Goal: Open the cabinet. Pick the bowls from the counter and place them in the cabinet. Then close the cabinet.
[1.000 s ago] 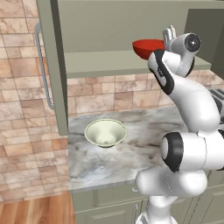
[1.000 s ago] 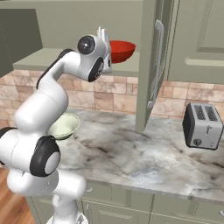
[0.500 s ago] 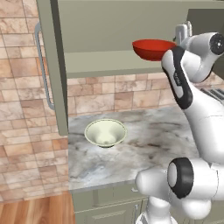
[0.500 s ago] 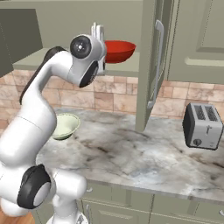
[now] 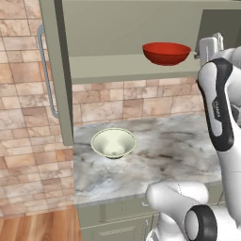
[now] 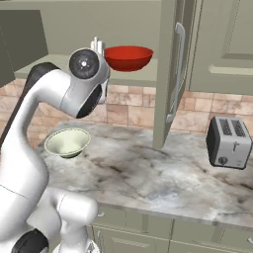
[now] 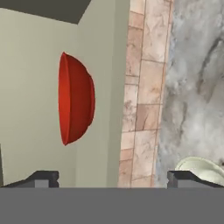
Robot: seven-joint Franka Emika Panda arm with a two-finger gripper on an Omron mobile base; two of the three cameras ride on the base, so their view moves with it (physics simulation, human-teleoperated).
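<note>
The glossy red bowl rests on the green shelf of the open cabinet. My gripper hovers just beside the bowl at shelf height. It is open, its fingertips are wide apart, and nothing is between them. The cream-white bowl sits upright on the marbled counter below the shelf, apart from the arm.
The left cabinet door with its silver bar handle stands open, as does the right door. A silver toaster stands on the counter at the right. Tan brick wall runs behind the counter.
The hand has let go of the red bowl and drawn back from it. The bowl now stays on the shelf. The cream bowl has not moved.
</note>
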